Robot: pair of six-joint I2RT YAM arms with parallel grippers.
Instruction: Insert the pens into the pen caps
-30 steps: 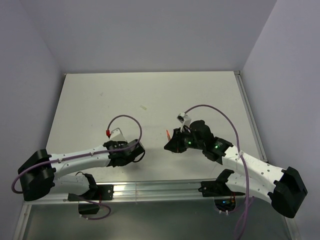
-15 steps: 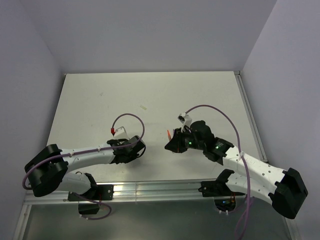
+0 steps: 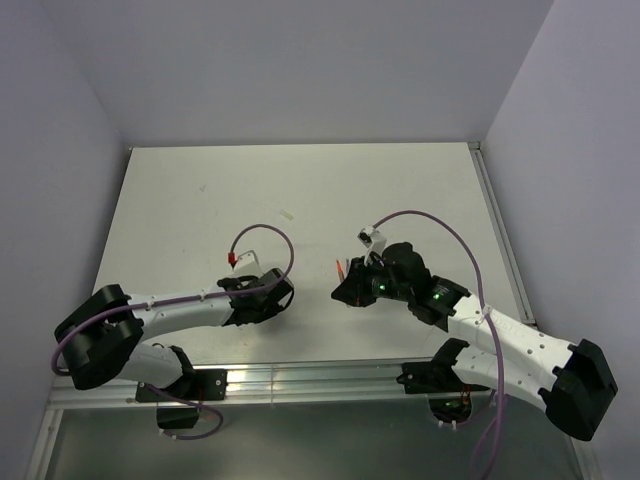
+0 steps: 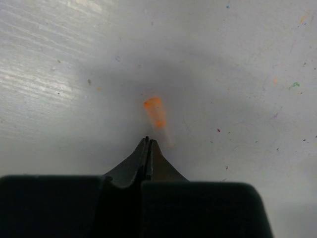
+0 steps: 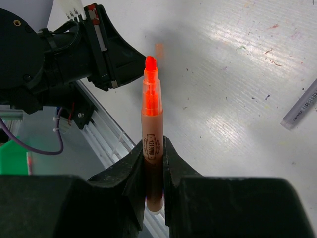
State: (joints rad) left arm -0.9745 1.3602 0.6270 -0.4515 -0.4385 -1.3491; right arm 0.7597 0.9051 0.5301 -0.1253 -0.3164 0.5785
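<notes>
My right gripper [image 5: 152, 144] is shut on the orange-red pen [image 5: 151, 99], which stands upright between the fingers with its bare tip pointing away; both also show in the top view, the gripper [image 3: 345, 287] and the pen [image 3: 340, 267]. My left gripper [image 4: 147, 141] is shut with nothing between its jaws. The orange pen cap [image 4: 154, 110] is a blurred stub on the table just beyond its fingertips. In the right wrist view the left gripper [image 5: 133, 63] sits just left of the pen tip, with the blurred cap [image 5: 159, 48] past it. The grippers face each other, a short gap apart.
A pale grey-purple pen [image 5: 301, 106] lies on the table at the right edge of the right wrist view. A small cream stub [image 3: 289, 214] lies mid-table. The white table [image 3: 400, 190] has side walls, and an aluminium rail [image 3: 320, 375] runs along its near edge.
My left gripper has moved right, toward the right gripper, and its arm has swung with it. The right gripper with the orange-red pen has barely shifted.
</notes>
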